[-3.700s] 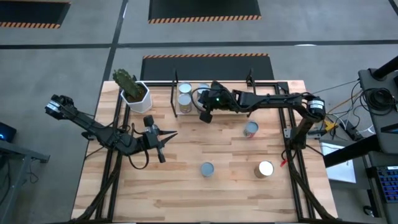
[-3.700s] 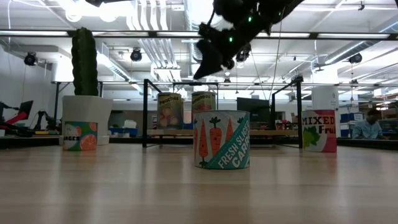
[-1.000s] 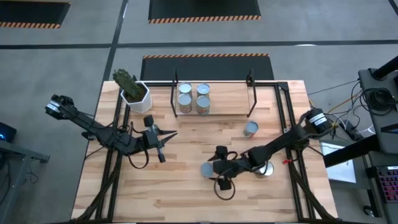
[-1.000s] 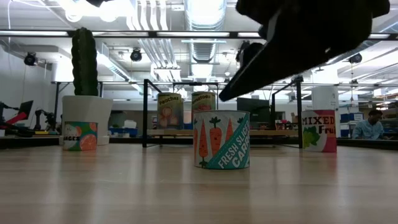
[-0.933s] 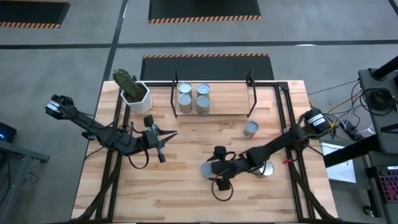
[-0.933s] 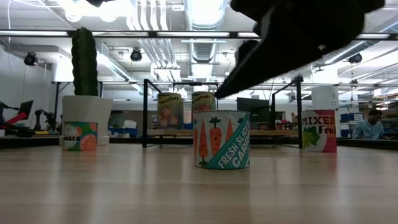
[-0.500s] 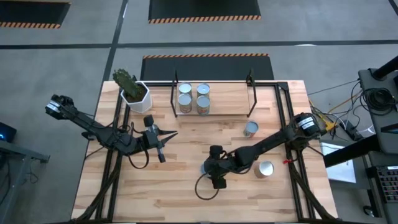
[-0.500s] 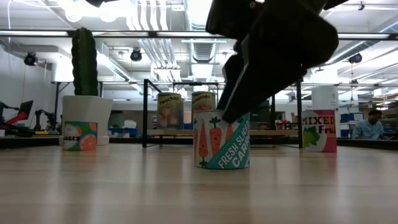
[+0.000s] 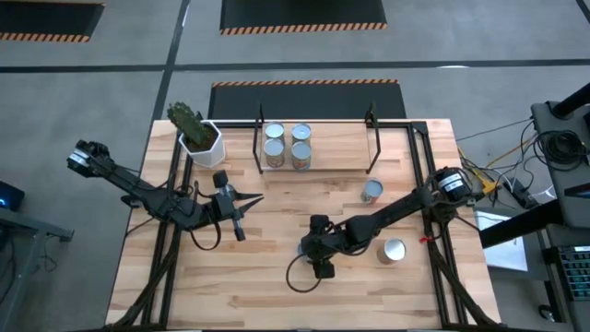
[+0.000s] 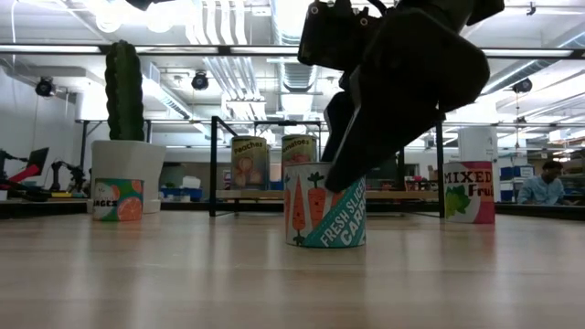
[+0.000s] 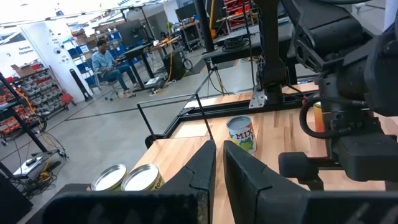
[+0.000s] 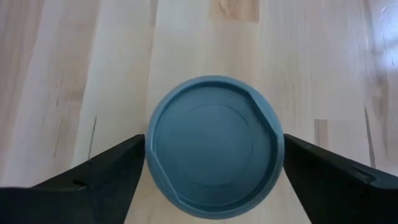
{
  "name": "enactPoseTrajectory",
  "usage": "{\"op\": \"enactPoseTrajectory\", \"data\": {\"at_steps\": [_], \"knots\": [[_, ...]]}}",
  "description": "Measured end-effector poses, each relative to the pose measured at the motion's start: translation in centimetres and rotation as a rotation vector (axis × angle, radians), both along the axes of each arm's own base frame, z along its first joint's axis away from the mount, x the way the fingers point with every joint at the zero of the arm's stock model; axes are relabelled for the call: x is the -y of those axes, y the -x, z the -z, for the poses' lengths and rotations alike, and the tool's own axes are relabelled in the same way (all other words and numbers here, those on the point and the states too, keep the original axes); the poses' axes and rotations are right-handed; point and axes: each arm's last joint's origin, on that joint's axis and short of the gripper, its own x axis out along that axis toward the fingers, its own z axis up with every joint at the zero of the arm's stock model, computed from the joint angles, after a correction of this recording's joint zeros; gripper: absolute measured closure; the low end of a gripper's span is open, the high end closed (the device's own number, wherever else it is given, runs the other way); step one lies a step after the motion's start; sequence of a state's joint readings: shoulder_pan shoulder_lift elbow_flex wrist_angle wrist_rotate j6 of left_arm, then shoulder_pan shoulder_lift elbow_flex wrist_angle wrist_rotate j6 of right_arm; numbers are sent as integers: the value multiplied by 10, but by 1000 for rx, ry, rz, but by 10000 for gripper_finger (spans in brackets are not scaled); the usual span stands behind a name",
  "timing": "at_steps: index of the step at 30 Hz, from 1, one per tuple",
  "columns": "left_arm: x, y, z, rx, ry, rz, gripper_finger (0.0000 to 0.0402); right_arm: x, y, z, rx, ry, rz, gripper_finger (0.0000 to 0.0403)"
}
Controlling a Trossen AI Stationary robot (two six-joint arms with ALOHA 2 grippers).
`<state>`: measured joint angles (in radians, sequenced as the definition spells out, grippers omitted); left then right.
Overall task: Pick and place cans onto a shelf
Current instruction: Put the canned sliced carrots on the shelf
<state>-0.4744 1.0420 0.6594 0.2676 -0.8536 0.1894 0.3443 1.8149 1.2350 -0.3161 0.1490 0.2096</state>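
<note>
My right gripper point(image 12: 214, 163) gapes unclenched around the carrot can point(image 12: 214, 163), fingers point(image 12: 106, 168) just outside its rim.

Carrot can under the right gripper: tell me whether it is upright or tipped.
Upright. The carrot can stands flat on the table, label reading level; from the right wrist its round top faces straight up.

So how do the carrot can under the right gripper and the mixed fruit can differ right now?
The carrot can stands near the table's front with the right gripper open around it; the mixed fruit can stands farther back, untouched. Carrot label is teal, fruit label red and white. Both are upright, off the shelf.
</note>
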Motion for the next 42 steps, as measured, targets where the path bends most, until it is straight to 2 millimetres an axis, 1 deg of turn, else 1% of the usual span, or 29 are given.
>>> {"op": "enactPoseTrajectory", "data": {"at_steps": [6, 9, 12, 15, 17, 20, 24, 27, 31, 34, 38, 42], "knots": [[0, 0, 0, 0, 0, 0, 388, 0, 0, 0, 0, 0, 0, 101], [0, 0, 0, 0, 0, 0, 388, 0, 0, -2, 4, -1, -1, 114], [0, 0, 0, 0, 0, 0, 388, 3, 3, -10, 14, -2, -1, 117], [0, 0, 0, 0, 0, 0, 388, 15, 9, -26, 7, 11, 7, 112], [0, 0, 0, 0, 0, 0, 388, 29, 13, -40, 6, 26, 25, 111], [0, 0, 0, 1, 0, 0, 388, 57, 22, -61, 4, 52, 69, 111], [0, 0, 0, 1, 0, 0, 388, 107, 35, -84, 24, 107, 171, 111], [0, 0, 0, 1, 0, 0, 388, 148, 45, -93, 42, 126, 269, 111], [0, 0, 0, 0, -2, 0, 388, 195, 62, -90, 39, 142, 404, 111], [0, 0, 0, 0, -3, 0, 388, 222, 71, -78, 51, 99, 464, 111], [0, 0, 0, -2, -7, 1, 388, 243, 77, -64, 116, 43, 496, 111], [0, 0, 0, -2, -7, 0, 388, 252, 78, -57, 141, 53, 521, 110]]}}
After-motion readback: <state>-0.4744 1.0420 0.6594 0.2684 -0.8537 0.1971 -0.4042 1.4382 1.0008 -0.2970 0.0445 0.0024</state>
